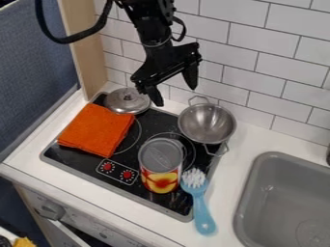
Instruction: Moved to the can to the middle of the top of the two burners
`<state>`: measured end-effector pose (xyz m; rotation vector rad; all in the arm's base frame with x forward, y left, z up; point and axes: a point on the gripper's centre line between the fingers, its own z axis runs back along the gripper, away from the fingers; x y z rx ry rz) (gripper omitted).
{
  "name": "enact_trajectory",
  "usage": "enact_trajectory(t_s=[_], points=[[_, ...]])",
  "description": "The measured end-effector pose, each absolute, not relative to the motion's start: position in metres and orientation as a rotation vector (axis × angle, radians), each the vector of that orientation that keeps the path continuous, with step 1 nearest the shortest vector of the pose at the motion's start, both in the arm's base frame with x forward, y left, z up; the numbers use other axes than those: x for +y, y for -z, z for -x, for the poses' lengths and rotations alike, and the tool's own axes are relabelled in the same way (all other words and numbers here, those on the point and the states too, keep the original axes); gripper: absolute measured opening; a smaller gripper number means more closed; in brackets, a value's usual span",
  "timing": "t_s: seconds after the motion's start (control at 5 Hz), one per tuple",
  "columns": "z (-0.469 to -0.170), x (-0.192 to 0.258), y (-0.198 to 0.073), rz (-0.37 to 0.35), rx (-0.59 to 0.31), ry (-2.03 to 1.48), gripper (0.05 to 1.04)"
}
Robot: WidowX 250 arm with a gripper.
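My gripper (175, 96) hangs open above the back of the stove, its two fingers spread apart with nothing between them. Below it and toward the front, the can (161, 166) stands upright on the black stove top (132, 159), with a grey lid and a red and yellow label. It covers part of the right burner ring (193, 150). The left burner ring (136, 140) is partly under an orange cloth.
The folded orange cloth (98, 129) lies on the stove's left side, a silver lid (128, 100) behind it. A metal colander (207, 123) sits at the back right. A blue brush (200, 205) lies right of the can, and a grey sink (287, 202) is farther right.
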<state>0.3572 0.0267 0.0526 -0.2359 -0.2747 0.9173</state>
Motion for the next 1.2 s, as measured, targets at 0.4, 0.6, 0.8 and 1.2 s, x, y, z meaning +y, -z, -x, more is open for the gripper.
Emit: enact_trajectory(t_s=[0.4, 0.6, 0.8, 1.2], points=[[-0.328, 0.027, -0.043, 0.162, -0.24, -0.994, 1.001], [-0.308, 0.023, -0.057, 0.188, -0.247, -1.031, 1.001], [-0.281, 0.017, -0.057, 0.2, -0.205, -1.054, 1.001], [-0.248, -0.008, -0.021, 0.173, -0.138, -0.918, 1.001]])
